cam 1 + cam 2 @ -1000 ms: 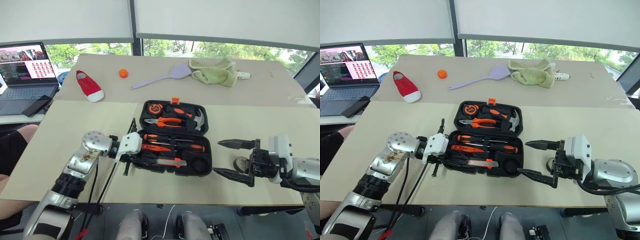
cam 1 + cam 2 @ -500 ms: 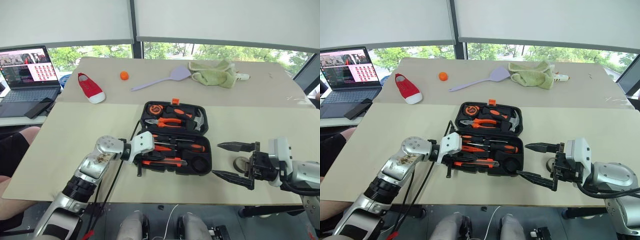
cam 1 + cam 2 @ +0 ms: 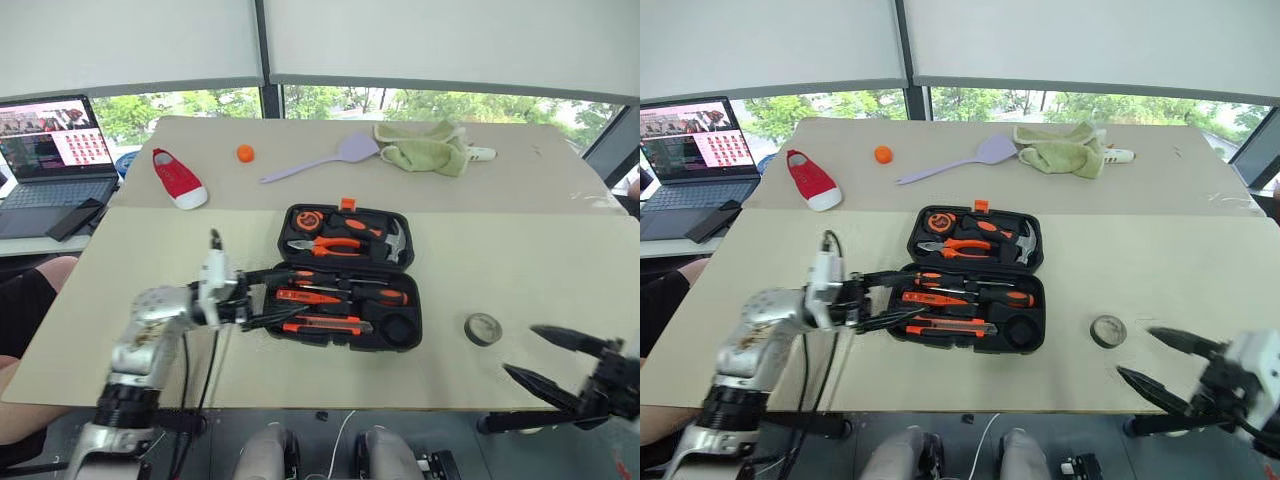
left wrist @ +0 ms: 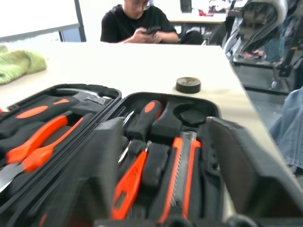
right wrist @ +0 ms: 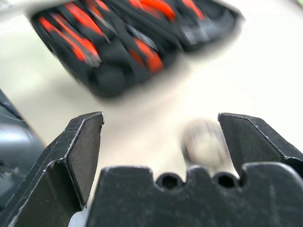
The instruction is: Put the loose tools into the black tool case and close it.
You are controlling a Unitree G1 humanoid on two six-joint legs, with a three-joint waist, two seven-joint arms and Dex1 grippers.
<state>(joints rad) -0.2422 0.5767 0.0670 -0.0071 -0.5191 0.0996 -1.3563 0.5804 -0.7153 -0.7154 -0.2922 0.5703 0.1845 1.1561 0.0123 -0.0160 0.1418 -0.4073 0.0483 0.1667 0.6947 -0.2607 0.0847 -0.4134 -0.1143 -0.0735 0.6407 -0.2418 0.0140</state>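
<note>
Tape roll left out, case open beside my left gripper.
I see both grippers spread and empty: left gripper (image 3: 268,300) at the black moulded-plastic tool case (image 3: 345,277), right gripper (image 3: 545,357) near the small dark tape roll (image 3: 482,328) on the beige table (image 3: 520,260), ready for pickup.

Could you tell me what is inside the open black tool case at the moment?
The black tool case holds pliers, a hammer, a tape measure, screwdrivers and a utility knife. The tape roll lies outside.
</note>
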